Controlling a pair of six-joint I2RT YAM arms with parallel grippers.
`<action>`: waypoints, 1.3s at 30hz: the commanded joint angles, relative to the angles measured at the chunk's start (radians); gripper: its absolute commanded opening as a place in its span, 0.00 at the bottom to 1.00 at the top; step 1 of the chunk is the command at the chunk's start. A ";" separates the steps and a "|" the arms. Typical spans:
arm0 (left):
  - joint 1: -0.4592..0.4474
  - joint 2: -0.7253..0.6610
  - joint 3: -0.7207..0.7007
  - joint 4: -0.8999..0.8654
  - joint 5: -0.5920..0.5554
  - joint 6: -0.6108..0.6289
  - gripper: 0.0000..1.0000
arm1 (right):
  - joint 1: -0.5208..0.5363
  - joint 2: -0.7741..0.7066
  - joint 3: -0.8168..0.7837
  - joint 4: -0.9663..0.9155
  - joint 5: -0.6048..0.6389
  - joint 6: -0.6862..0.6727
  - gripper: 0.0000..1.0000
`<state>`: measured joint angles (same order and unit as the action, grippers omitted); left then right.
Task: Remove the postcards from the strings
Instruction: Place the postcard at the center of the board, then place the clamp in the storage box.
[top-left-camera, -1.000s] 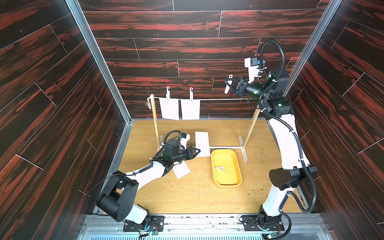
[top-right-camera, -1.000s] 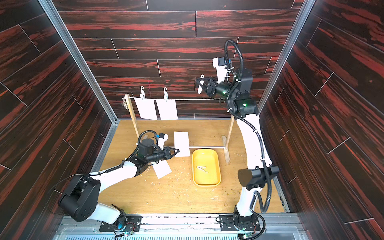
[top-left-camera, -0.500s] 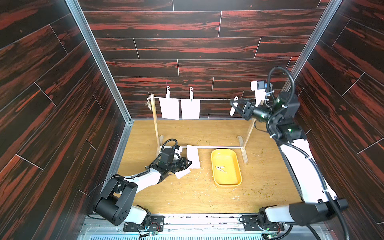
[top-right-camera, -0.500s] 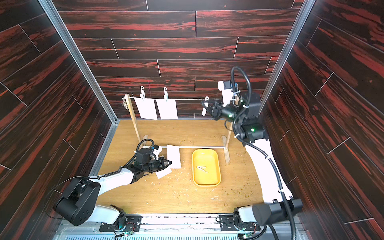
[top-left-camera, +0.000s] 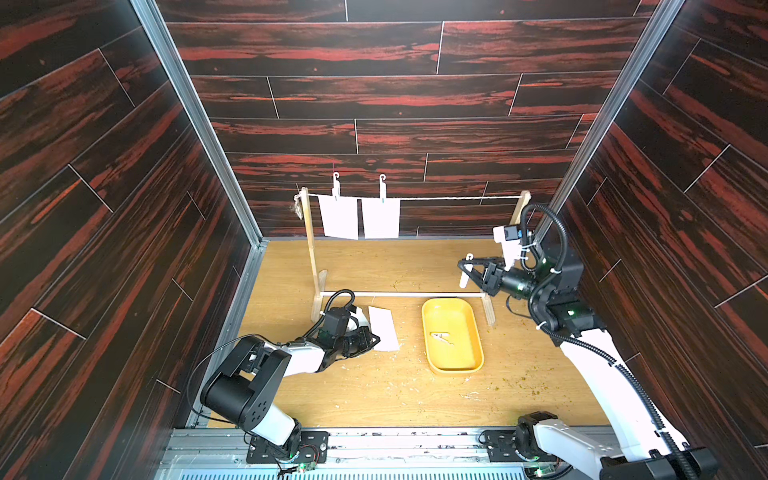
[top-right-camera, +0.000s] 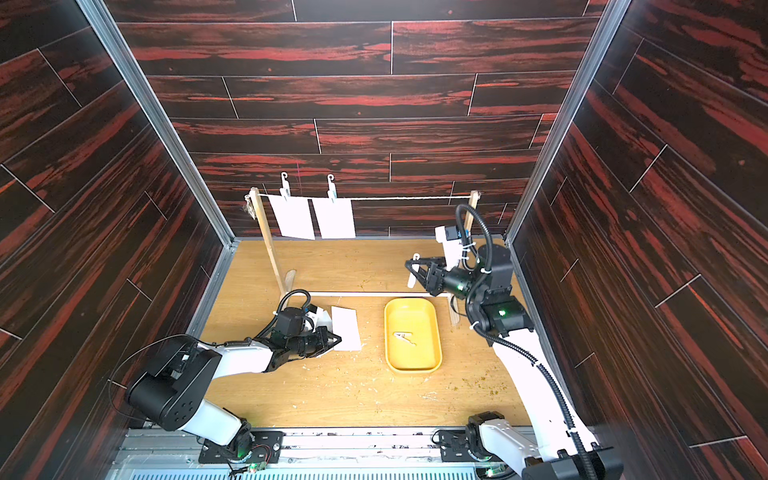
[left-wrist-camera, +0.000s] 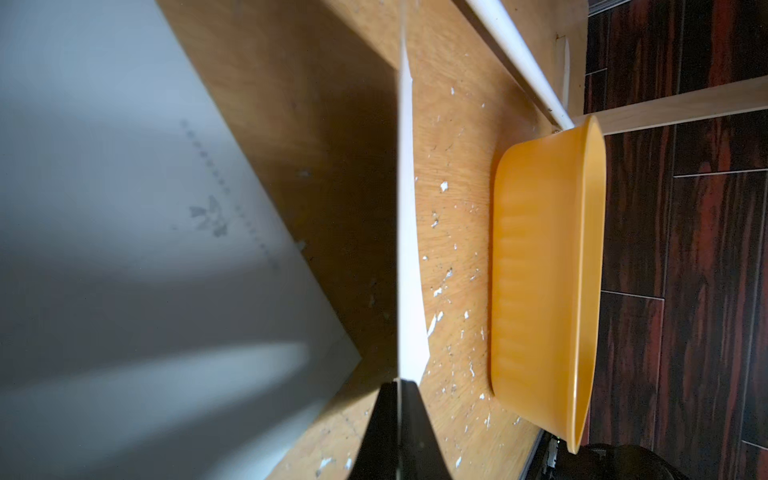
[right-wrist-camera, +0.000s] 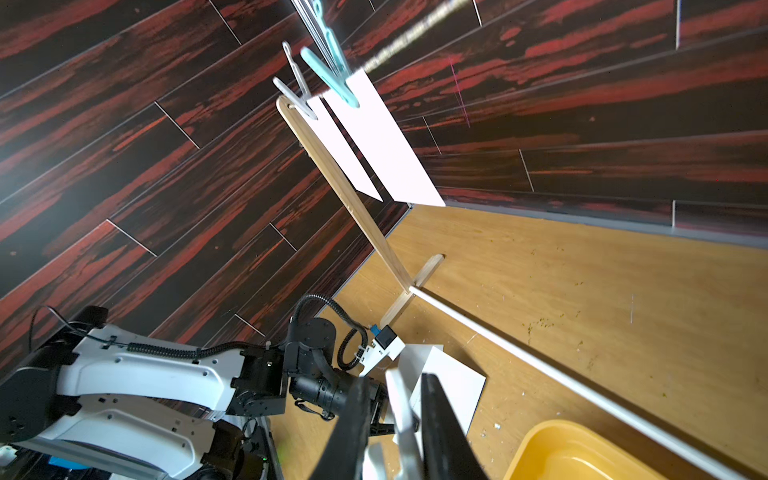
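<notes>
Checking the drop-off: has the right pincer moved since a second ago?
Yes. The right pincer has come down from string height toward the yellow tray.

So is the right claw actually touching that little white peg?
Touching. The right wrist view shows the white clothespin pinched between the fingers of the right gripper.

2 postcards (top-left-camera: 338, 216) on string (top-left-camera: 457, 198)

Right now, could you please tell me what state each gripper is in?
Left gripper: closed on the edge of a postcard.
Right gripper: closed on a clothespin.
</notes>
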<state>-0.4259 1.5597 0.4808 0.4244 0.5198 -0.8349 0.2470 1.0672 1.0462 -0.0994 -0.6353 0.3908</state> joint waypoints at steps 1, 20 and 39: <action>0.007 -0.042 -0.017 -0.041 -0.038 0.005 0.21 | 0.022 -0.025 -0.088 0.038 0.007 0.029 0.22; 0.018 -0.575 -0.046 -0.683 -0.360 0.078 0.51 | 0.085 0.120 -0.398 0.210 0.154 0.044 0.22; 0.017 -0.714 -0.002 -0.469 -0.326 0.019 0.59 | 0.100 0.469 -0.423 0.439 0.400 0.076 0.30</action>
<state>-0.4114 0.8154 0.4469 -0.1062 0.1623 -0.7971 0.3424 1.5005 0.6022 0.2947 -0.2832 0.4557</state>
